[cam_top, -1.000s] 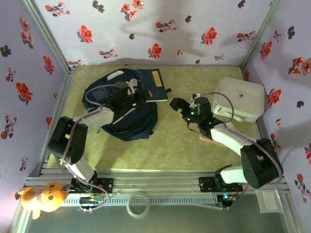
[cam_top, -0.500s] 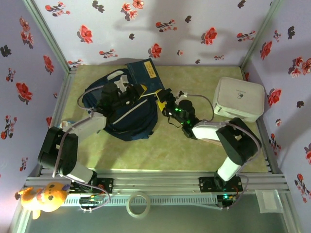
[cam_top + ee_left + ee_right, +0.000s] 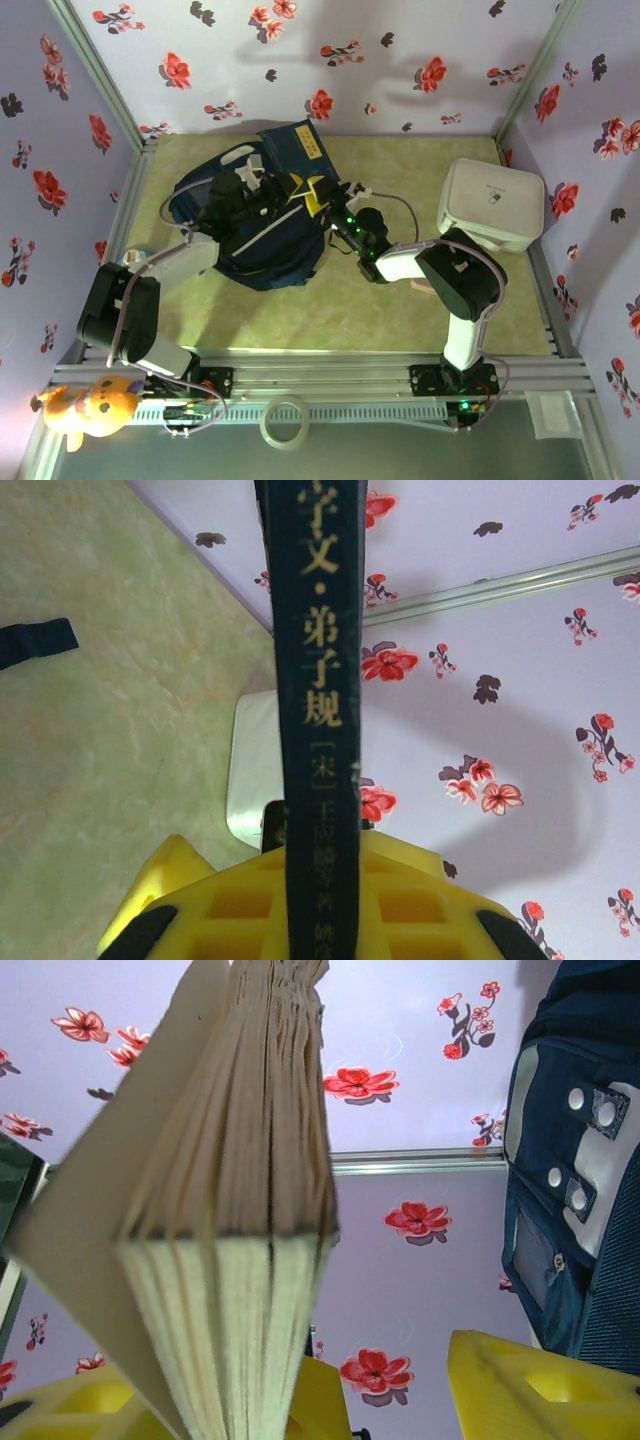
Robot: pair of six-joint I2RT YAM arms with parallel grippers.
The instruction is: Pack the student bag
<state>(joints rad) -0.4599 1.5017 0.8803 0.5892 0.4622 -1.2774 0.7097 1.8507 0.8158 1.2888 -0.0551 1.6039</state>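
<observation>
Navy bag [image 3: 268, 250] lies flat, left of centre, long axis far-left to near-right, top toward the far wall. Book [image 3: 298, 150] stands at its far rim, not packed yet. Left wrist: left gripper [image 3: 320, 920] pinches the spine. Right wrist: right gripper [image 3: 290, 1400] gapes around the pages, one finger apart.

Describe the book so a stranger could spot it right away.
Find the big navy bag on the left of the green table. The book stands at its far right edge. It alone is flat and rectangular, navy with a yellow label.
</observation>
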